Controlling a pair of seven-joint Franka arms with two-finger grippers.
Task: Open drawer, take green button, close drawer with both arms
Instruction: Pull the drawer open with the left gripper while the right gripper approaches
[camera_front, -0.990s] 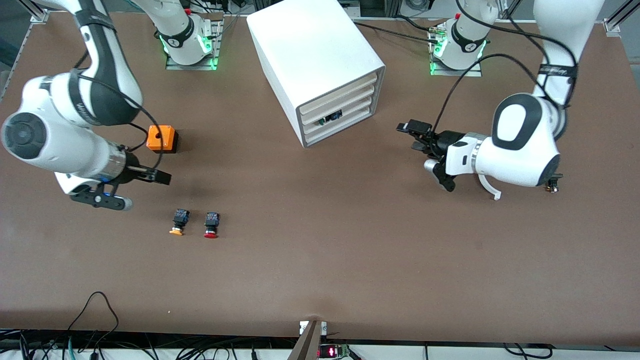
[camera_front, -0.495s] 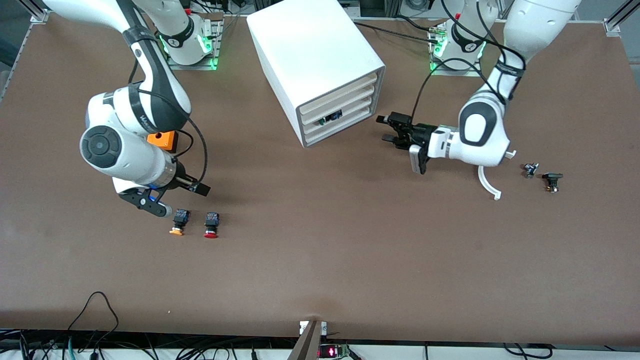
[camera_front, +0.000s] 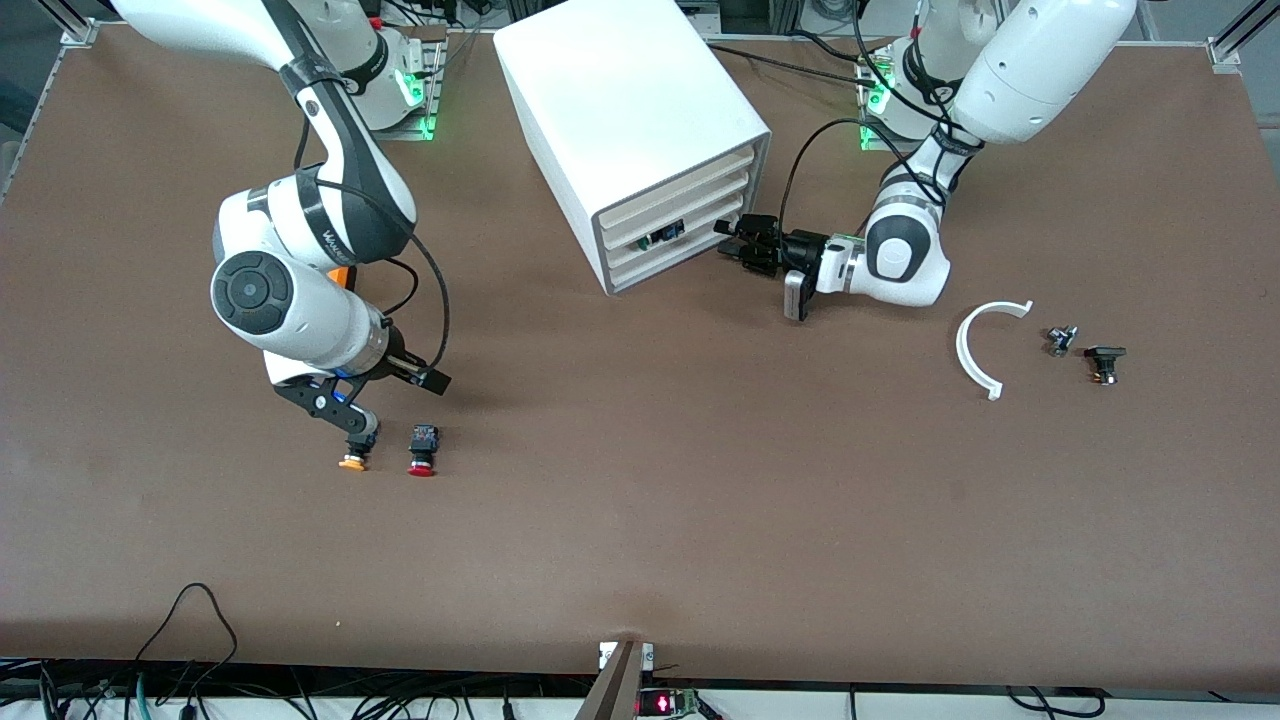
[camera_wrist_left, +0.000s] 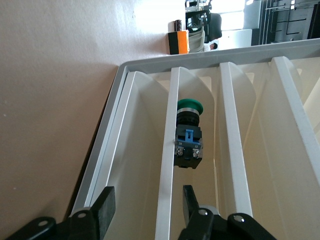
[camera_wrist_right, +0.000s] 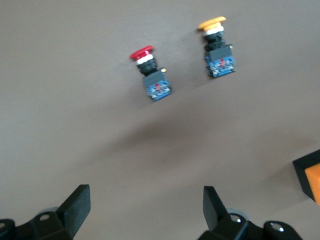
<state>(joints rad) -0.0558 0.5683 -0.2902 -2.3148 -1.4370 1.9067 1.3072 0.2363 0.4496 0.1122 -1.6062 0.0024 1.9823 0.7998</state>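
My left pincer, fingers apart, sits at the cabinet mouth just right of centre in the front view, straddling the cream front of the drawer. The green button lies straight ahead inside, cap pointing away from me. My right pincer, also spread, hovers over the desk at lower left above the orange button and red button, so my left is far nearer.

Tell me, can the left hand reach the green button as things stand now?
Probably yes. The left hand is open at the cabinet's front, and the green button lies just inside the drawer, between the shelves. Nothing has to slide out first.
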